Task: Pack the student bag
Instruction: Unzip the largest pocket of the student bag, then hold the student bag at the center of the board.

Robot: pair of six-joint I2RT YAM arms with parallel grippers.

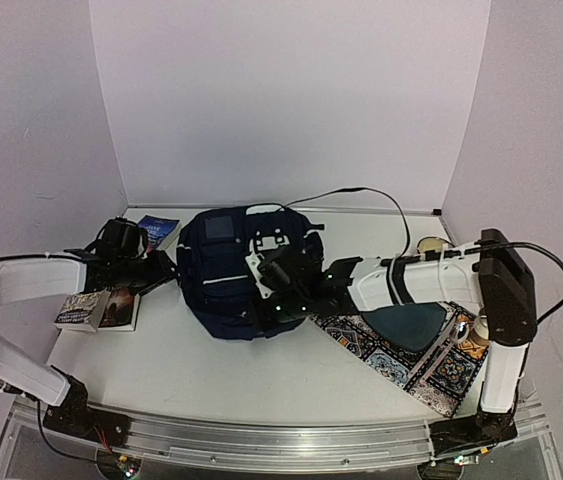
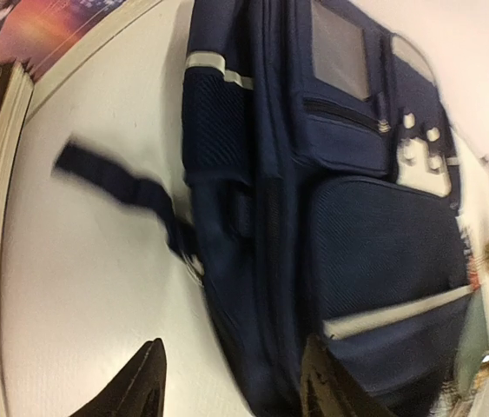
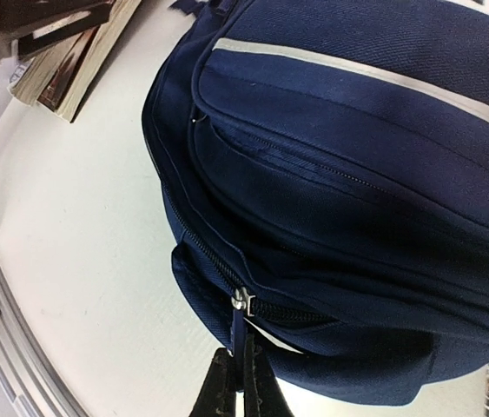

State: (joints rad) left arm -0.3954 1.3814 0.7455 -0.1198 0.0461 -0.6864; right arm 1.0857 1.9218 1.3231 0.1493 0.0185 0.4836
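Observation:
The student bag [image 1: 231,268] is a dark navy backpack with white stripe trim, lying flat on the white table. My left gripper [image 1: 164,268] is at the bag's left side. In the left wrist view it [image 2: 237,387] is open, with the bag's [image 2: 348,234] side seam between its fingers [image 2: 144,382]. A loose navy strap [image 2: 114,181] trails onto the table. My right gripper [image 1: 279,300] is at the bag's front edge. In the right wrist view it [image 3: 244,393] is shut on the zipper pull [image 3: 242,343], just below the metal slider [image 3: 242,301].
A stack of books [image 1: 96,310] lies left of the bag, with a blue book [image 1: 158,232] behind it. A patterned mat [image 1: 411,358] carrying a teal item [image 1: 413,325] and small gold objects [image 1: 466,330] lies to the right. A black cable [image 1: 361,192] runs behind the bag.

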